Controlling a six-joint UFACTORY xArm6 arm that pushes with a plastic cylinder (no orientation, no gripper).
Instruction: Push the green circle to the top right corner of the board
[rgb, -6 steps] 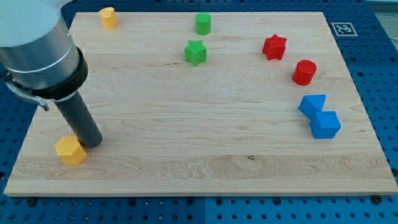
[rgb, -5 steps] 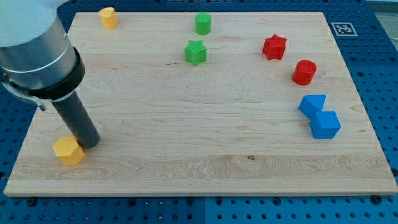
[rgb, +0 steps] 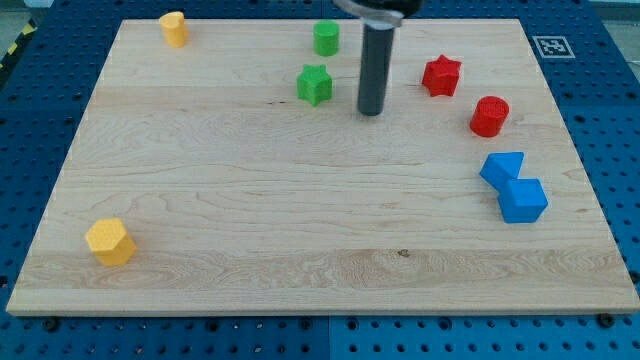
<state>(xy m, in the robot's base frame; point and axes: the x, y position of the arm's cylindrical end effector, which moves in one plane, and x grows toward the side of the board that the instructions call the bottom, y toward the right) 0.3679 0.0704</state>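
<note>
The green circle stands near the board's top edge, a little left of centre. My tip rests on the board below and to the right of it, apart from it. A green star lies just left of my tip, below the circle. The rod rises straight up out of the view's top. The board's top right corner is bare wood.
A red star and a red circle lie right of my tip. Two blue blocks touch each other at the right. A yellow block sits at top left, another yellow block at bottom left.
The rod has jumped from beside the bottom-left yellow block to the upper middle, right of the green star. That yellow block sits slightly lower left than at first. Other blocks are unmoved.
</note>
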